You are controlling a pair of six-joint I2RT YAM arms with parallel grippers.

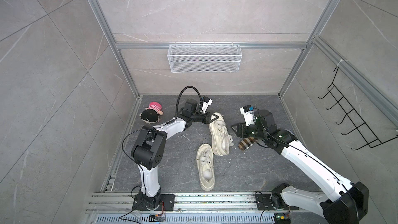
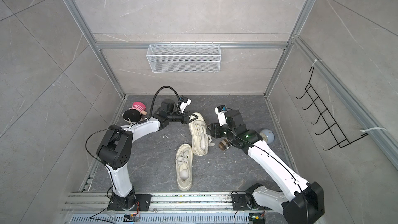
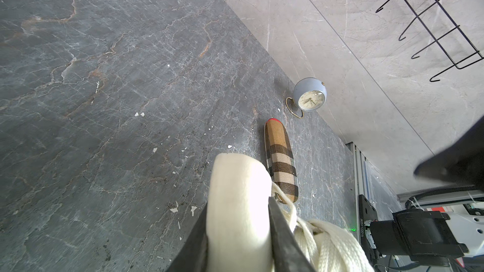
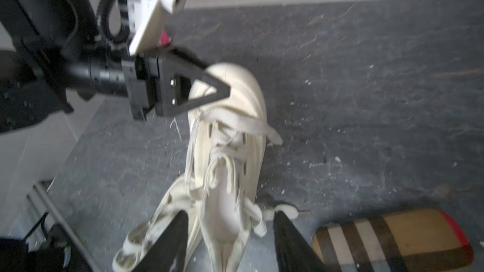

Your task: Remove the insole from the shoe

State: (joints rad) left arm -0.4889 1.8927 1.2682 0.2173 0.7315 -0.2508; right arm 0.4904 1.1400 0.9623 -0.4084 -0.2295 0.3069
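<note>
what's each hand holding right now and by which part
Left hand clamps the far cream shoe by its toe. Right hand holds nothing: its jaws stand open near that shoe's heel end.

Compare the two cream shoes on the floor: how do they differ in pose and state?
The far shoe has its toe clamped between the left gripper's fingers; the near shoe lies untouched. The far shoe is tilted with its toe raised off the floor; the near shoe sits flat, opening up. Both are cream and laced, with toes pointing toward the back wall.
</note>
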